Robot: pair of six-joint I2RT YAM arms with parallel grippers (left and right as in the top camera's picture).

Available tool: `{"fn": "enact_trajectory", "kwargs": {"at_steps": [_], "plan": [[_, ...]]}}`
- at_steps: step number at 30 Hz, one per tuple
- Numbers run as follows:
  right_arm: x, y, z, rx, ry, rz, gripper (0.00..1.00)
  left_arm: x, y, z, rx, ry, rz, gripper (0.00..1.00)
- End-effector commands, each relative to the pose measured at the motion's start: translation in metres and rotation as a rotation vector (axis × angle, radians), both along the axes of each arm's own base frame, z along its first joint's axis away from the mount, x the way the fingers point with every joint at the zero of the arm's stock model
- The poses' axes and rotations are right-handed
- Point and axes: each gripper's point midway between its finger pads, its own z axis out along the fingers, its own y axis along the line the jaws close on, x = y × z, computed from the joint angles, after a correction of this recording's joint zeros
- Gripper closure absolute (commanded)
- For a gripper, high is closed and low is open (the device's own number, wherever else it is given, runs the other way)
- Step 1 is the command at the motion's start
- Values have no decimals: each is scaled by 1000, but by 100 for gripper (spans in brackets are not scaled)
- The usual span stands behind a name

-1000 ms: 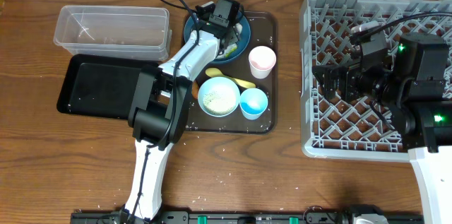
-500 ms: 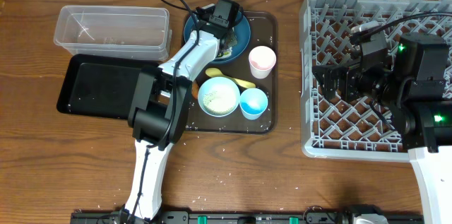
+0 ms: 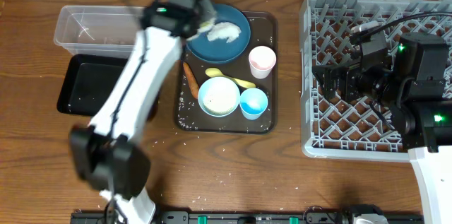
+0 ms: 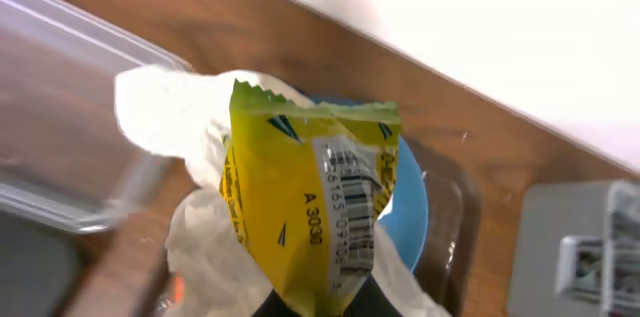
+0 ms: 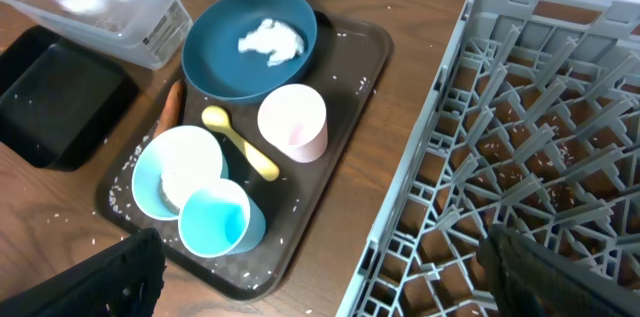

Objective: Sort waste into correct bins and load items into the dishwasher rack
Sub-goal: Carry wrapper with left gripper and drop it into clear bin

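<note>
My left gripper point(image 4: 322, 305) is shut on waste: a yellow-green wrapper point(image 4: 310, 207) bunched with crumpled white paper point(image 4: 170, 107). In the overhead view the left gripper point(image 3: 203, 18) hangs above the left rim of the dark blue bowl point(image 3: 220, 37), near the clear tub point(image 3: 113, 27). More white paper point(image 3: 224, 31) lies in that bowl. An orange carrot piece point(image 3: 190, 79) lies beside the white bowl point(image 3: 219, 95). The black bin tray point(image 3: 99, 86) sits left of it. My right gripper point(image 5: 325, 257) is open and holds nothing, over the left edge of the grey dishwasher rack point(image 3: 374, 132).
On the brown serving tray point(image 3: 272, 121) stand a pink cup point(image 3: 262, 61), a light blue cup point(image 3: 253, 102) and a yellow spoon point(image 3: 236, 80). Rice grains point(image 3: 187, 121) are scattered on the tray and the wood around it.
The left gripper shut on the wrapper and paper in the blue bowl, then lifted them up and to the left. The left arm is still partly over the tray. The right arm has not moved.
</note>
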Motion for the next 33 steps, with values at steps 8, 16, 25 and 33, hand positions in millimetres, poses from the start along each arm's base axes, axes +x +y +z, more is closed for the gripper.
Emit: {"fn": "enact_trajectory", "kwargs": {"at_steps": [8, 16, 25, 33], "plan": [[0, 3, 6, 2, -13, 11, 1, -5, 98, 0, 55, 55, 165, 94], [1, 3, 7, 2, -16, 11, 1, 29, 171, -43, 43, 63, 319, 94], [1, 3, 6, 2, -15, 11, 1, 61, 181, -101, 45, 84, 335, 71], [1, 3, 7, 2, -16, 11, 1, 53, 172, -83, 8, 82, 300, 37]]}}
